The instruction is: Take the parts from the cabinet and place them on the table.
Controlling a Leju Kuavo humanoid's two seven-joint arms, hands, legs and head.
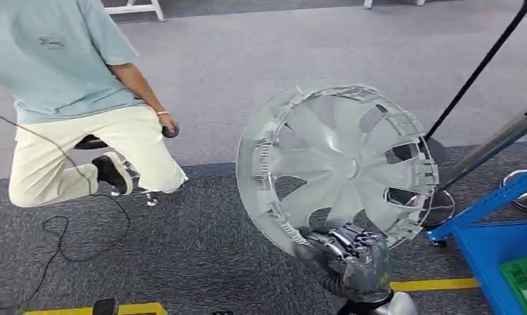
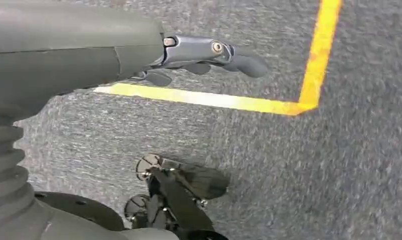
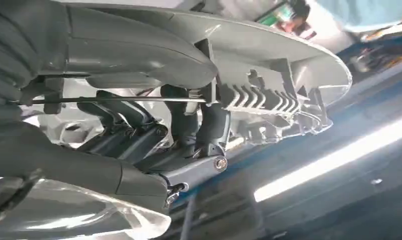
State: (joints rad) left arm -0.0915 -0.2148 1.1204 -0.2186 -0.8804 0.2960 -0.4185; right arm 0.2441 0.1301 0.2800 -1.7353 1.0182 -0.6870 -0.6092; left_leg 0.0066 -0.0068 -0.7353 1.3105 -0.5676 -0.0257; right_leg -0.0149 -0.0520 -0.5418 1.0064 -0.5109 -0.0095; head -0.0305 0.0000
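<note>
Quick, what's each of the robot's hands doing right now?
Left hand: holds nothing, hanging over the carpet; fingers look loosely apart.
Right hand: grips the rim of the grey wheel cover, holding it up.

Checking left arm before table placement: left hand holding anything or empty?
Empty. The left hand hangs over grey carpet, fingers apart, nothing between them. The wheel cover is gripped by the right hand.

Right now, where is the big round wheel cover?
In the head view the wheel cover stands upright right of centre, held at its lower rim by the right hand, over the grey carpet beside the blue rack.
</note>
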